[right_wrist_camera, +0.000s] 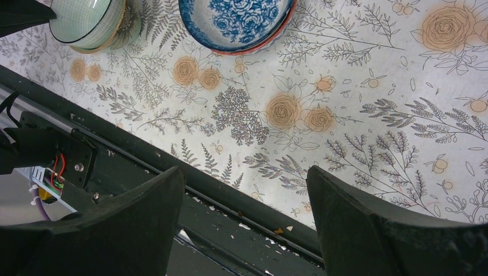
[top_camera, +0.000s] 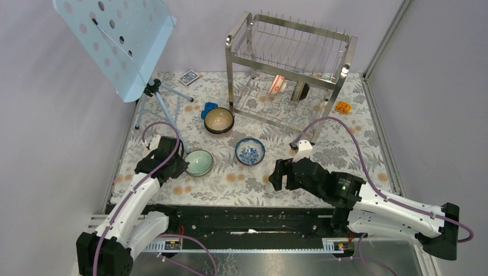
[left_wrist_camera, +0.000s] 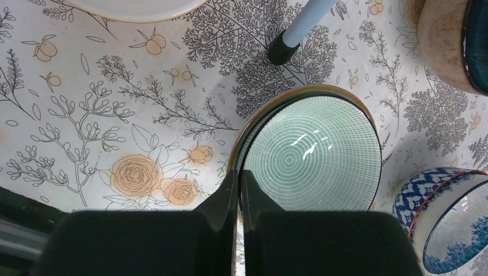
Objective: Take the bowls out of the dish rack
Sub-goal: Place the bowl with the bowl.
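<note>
- On the desk (top_camera: 345, 144), bowls sit mouth up: the brown bowl, and the green bowl and blue bowl (top_camera: 250, 151), each stacked in another bowl.
- Two look left on the low shelf of the dish rack (top_camera: 229, 63): the red bowl (top_camera: 277, 84) and dark bowl (top_camera: 300, 92), both standing on edge.
- Bowls are round, so no long side.
- The left hand (left_wrist_camera: 239, 175) is pinched shut on the green bowl's rim, holding it.
- The right hand (right_wrist_camera: 244, 172) is wide and empty.

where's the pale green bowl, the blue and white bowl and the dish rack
pale green bowl (left_wrist_camera: 316, 158): left wrist view, centre of its inside
blue-and-white bowl (top_camera: 250, 152): top external view, patterned inside
dish rack (top_camera: 230, 75): top external view, near left leg
</note>
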`<state>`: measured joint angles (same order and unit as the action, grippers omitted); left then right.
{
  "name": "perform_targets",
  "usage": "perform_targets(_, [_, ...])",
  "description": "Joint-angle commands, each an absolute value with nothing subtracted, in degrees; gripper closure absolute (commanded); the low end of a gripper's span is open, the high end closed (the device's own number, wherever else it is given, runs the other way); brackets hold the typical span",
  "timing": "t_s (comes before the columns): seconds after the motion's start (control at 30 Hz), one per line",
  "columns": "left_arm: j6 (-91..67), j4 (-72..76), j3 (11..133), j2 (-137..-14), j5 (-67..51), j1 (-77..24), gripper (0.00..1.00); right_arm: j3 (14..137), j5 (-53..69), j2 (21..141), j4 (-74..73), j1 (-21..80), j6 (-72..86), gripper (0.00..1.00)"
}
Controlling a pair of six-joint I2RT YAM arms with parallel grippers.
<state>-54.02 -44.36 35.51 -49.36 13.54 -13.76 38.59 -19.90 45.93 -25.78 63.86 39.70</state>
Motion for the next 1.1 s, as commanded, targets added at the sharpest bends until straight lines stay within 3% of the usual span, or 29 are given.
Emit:
perform_targets(0.0, [-54.8,-41.7,35.2,-49.4,14.4,-13.6,0.99,38.2,-20.7,45.0,-24.5,63.8,39.9,0.16])
perform_targets(0.17, [-55.1,-41.6,35.0,-49.0,14.5,-13.5,0.98,38.3,-20.6,45.4,-24.4,63.8,39.9,0.16])
perform_targets(0.4, [-54.5,-42.5,36.0,-47.2,13.0,-13.6,0.62,38.5,-20.7,45.3,-24.7,63.8,39.7,0.16])
perform_targets(0.6, [-55.9,-45.5,38.0,-43.0,8.0,-13.6,0.47,38.9,-20.6,45.8,-24.8,63.8,39.6,0.16])
perform_targets(0.8, [-58.1,-47.2,39.0,-40.2,1.9,-14.3,0.48,39.3,-20.2,47.2,-23.9,63.8,39.5,0.16])
perform_targets(1.07, [-58.8,-42.7,35.2,-38.8,-4.4,-15.0,0.7,40.1,-19.6,49.3,-23.1,63.8,39.5,0.16])
